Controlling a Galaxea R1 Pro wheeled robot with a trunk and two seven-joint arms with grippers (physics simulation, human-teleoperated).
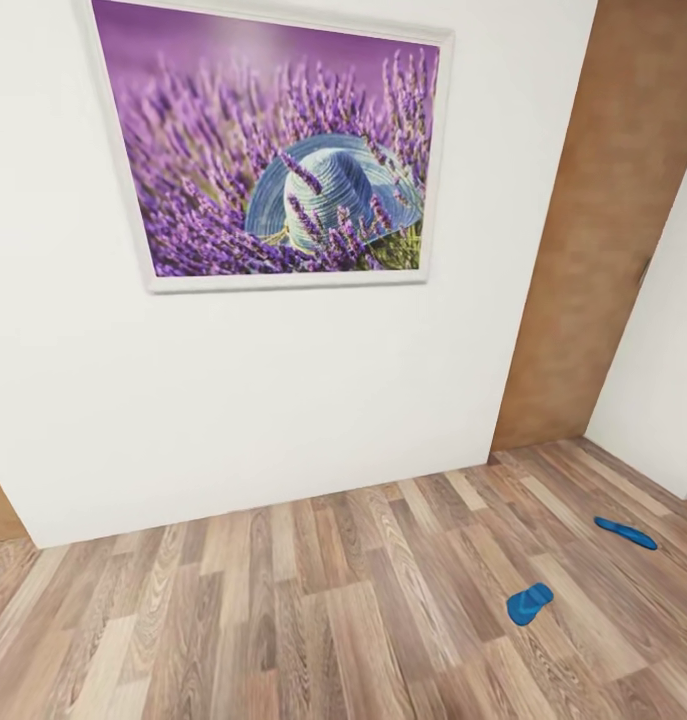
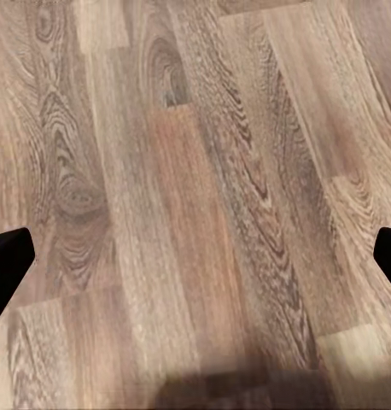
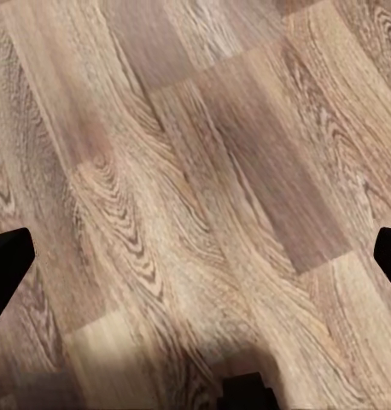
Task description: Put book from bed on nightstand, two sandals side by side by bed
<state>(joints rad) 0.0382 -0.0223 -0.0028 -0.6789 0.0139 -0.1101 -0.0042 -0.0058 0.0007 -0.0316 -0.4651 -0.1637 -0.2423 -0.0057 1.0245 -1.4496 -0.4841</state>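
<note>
Below the left hand (image 2: 195, 256) and the right hand (image 3: 195, 256) lies only bare plank floor (image 1: 283, 610), both spread wide and holding nothing. Well off to the right hand's side, the two sandals, one (image 1: 529, 603) nearer and one (image 1: 626, 533) farther, lie apart on the floor. Judging from this, nothing is done yet: they still need pairing by the bed, and the book still needs moving.

Looking straight down at a brown wood-plank floor (image 2: 195, 188) with swirling grain, boards running roughly from 12 toward 6 o'clock. Showing two black fingertips (image 2: 8, 265) of the left gripper (image 2: 195, 265), sitting at 9 and 3 o'clock, spread wide with nothing between. Casting a soft dark shadow at 6 o'clock.
</note>
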